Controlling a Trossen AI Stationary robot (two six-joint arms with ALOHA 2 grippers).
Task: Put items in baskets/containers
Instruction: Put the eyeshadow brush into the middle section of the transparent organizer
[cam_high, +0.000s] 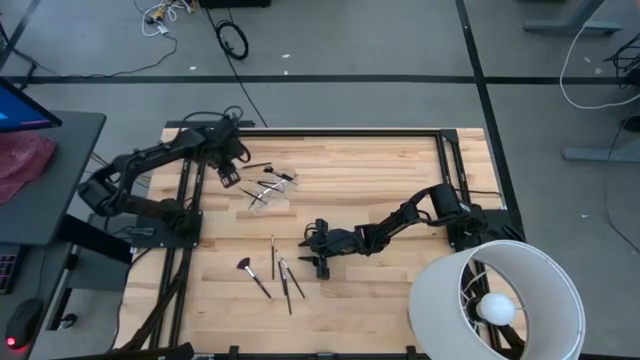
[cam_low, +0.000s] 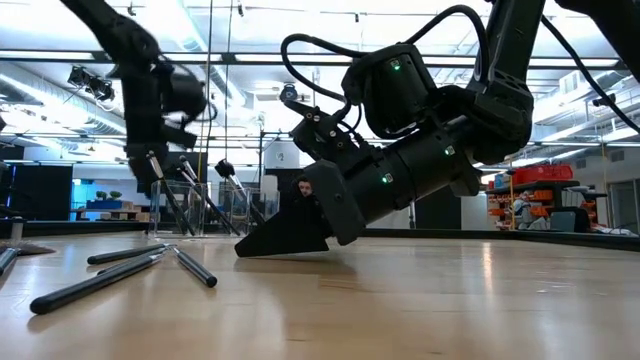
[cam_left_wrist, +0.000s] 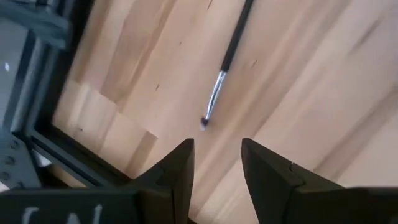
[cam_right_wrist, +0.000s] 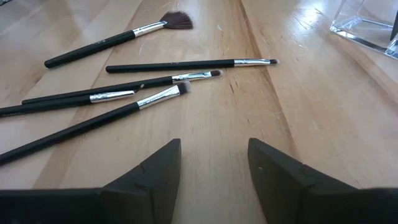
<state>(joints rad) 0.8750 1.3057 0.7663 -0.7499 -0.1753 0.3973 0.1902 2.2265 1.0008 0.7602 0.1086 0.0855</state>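
Several thin dark-handled brushes (cam_right_wrist: 155, 81) lie flat on the wood, one of them fan-shaped (cam_right_wrist: 171, 22); in the high view they lie near the near edge (cam_high: 280, 272). My right gripper (cam_right_wrist: 214, 163) is open and low over the table (cam_low: 285, 238), its fingers pointing at their bristle ends, a short way off. The clear container (cam_high: 272, 192) stands farther back (cam_right_wrist: 367, 25), with a few brushes leaning in it (cam_low: 205, 200). My left gripper (cam_left_wrist: 216, 155) is open and raised (cam_high: 228, 172), left of the container, above one lone brush (cam_left_wrist: 221, 78) lying on the table.
A big white lamp shade (cam_high: 495, 300) stands at the table's near right corner, beside the right arm's base. Black frame rails (cam_high: 188, 200) run along the table's left and far sides. Bare wood (cam_high: 380, 180) lies between the container and the right arm.
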